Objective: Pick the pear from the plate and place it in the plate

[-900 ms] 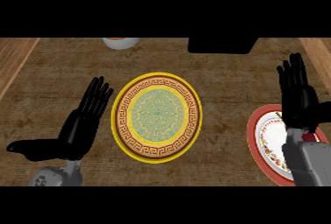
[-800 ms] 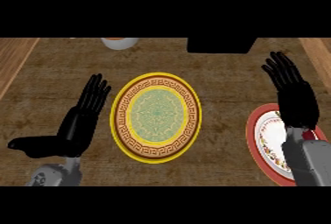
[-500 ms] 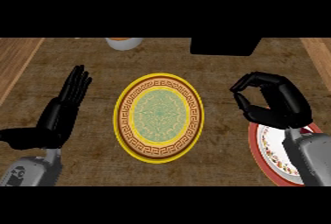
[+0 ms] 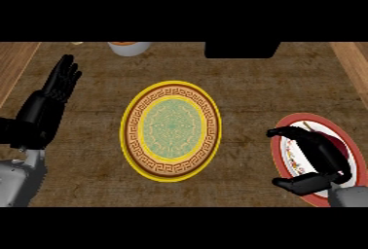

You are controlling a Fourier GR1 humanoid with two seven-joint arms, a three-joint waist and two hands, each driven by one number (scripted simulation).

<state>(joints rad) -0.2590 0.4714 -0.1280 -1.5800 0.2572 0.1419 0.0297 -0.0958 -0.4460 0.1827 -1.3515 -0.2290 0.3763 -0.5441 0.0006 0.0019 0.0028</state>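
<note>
Pear first: from where I stand I can't actually make it out. It should be sitting on the red-rimmed white plate with the floral pattern (image 4: 343, 141) at the right edge of the counter, but the robot's black right hand (image 4: 316, 158) is arched right over that plate and hides whatever lies under it. I'd judge a pear to be light, firm but bruisable, smooth-skinned and tapered, so it would roll or slip if pinched at the narrow neck; taking it around the fat belly looks safest. That right hand is curled like a claw, fingers bent down and thumb swung in below, with a gap between them; whether it has closed on the fruit I cannot tell. The left hand (image 4: 49, 104) rests flat and straight-fingered at the left. Between them lies the yellow-rimmed round plate with a brown key-pattern band (image 4: 132, 146), holding nothing, presumably the destination.
</note>
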